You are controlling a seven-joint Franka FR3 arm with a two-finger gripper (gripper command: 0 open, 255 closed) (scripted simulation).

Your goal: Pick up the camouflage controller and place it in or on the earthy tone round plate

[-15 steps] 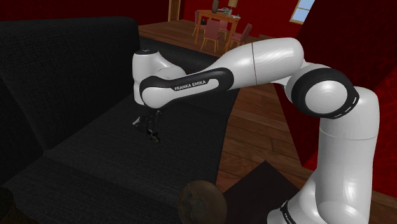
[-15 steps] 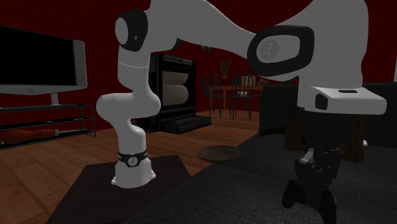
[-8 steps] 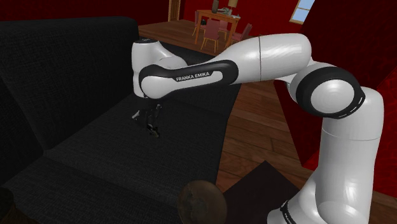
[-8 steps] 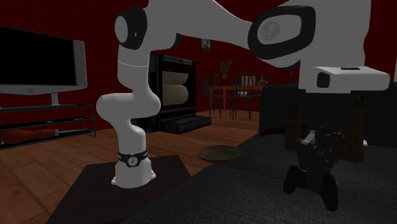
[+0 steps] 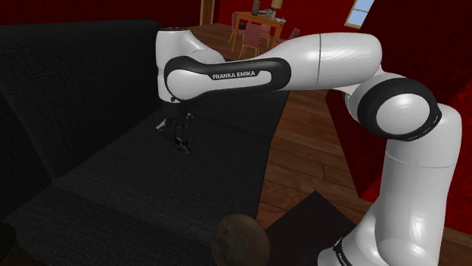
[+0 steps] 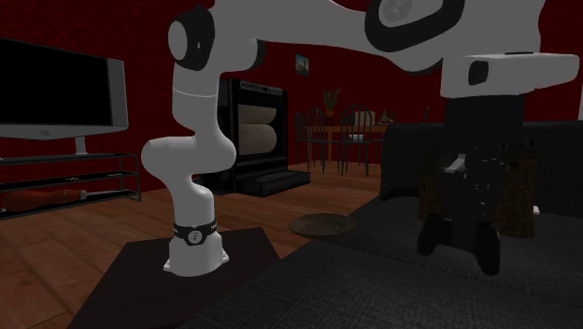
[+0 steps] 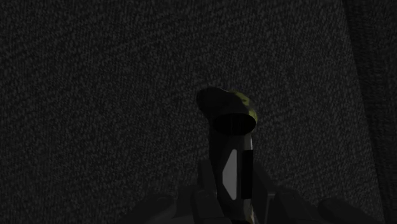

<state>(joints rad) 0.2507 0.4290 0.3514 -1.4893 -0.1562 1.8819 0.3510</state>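
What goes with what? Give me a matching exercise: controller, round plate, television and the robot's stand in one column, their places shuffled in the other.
1. controller
2. round plate
3. television
4. stand

A. on a low shelf unit
B. on the wood floor, carrying the arm
C. clasped in the gripper above the couch
D. lying flat at the couch seat's corner

Pairs: 1-C, 2-D, 3-A, 4-B
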